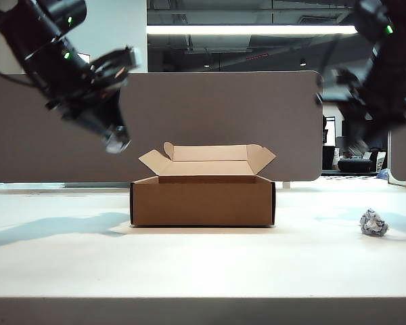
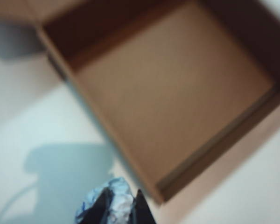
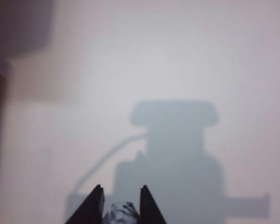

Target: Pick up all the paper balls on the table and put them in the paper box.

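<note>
Paper balls: one loose on the table (image 1: 189,271) right of the paper box (image 1: 202,200), at (image 1: 373,223).
Left gripper (image 2: 121,205): raised left of the box, pinching a paper ball (image 2: 108,200).
Right gripper (image 3: 122,203): raised at right, pinching a paper ball (image 3: 121,212).

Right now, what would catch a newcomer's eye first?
The open brown paper box at the table's centre, empty inside. Both arms hang to either side of it: the left gripper clamps a paper ball, the right gripper another. A third paper ball lies far right.
</note>
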Available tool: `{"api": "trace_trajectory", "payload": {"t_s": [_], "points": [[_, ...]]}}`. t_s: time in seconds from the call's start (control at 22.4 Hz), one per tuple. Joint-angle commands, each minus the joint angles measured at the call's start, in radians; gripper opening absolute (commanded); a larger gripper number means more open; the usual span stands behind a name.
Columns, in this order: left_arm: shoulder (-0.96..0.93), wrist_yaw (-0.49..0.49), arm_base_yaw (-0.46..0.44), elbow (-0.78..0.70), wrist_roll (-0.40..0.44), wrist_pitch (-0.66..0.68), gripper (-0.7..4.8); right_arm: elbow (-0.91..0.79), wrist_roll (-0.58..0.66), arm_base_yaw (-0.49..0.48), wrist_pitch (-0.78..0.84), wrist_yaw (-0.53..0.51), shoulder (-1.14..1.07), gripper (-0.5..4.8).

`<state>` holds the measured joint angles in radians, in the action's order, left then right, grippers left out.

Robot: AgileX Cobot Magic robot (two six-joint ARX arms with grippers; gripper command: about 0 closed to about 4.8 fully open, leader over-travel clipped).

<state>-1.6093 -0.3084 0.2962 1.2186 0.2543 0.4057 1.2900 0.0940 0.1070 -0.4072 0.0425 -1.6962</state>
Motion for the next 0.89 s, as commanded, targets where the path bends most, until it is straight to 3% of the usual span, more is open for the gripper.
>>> {"api": "trace_trajectory", "payload": {"t_s": [0.04,0.4,0.45,0.49,0.63,0.8,0.89], "points": [[0.001,-0.053,0.012,0.044,-0.057,-0.039,0.57,0.110,0.011,0.076,-0.016,-0.068,0.006,1.11],[-0.035,-0.100,0.039,0.045,-0.132,-0.196,0.57,0.222,-0.017,0.259,0.002,-0.067,-0.053,1.12],[-0.056,-0.117,0.050,0.045,-0.136,-0.224,0.78,0.234,-0.016,0.290,0.009,-0.068,-0.083,1.14],[-0.074,-0.133,0.053,0.045,-0.140,-0.237,1.22,0.236,-0.016,0.297,0.016,-0.070,-0.103,1.34],[-0.098,-0.145,0.054,0.045,-0.141,-0.243,1.25,0.236,-0.015,0.311,0.011,-0.068,-0.127,1.83],[-0.108,-0.148,0.054,0.046,-0.159,-0.249,1.28,0.236,-0.015,0.311,-0.004,-0.068,-0.132,1.85],[-0.108,-0.193,0.054,0.046,-0.188,-0.285,1.57,0.236,-0.015,0.311,-0.002,-0.068,-0.130,1.85]]}}
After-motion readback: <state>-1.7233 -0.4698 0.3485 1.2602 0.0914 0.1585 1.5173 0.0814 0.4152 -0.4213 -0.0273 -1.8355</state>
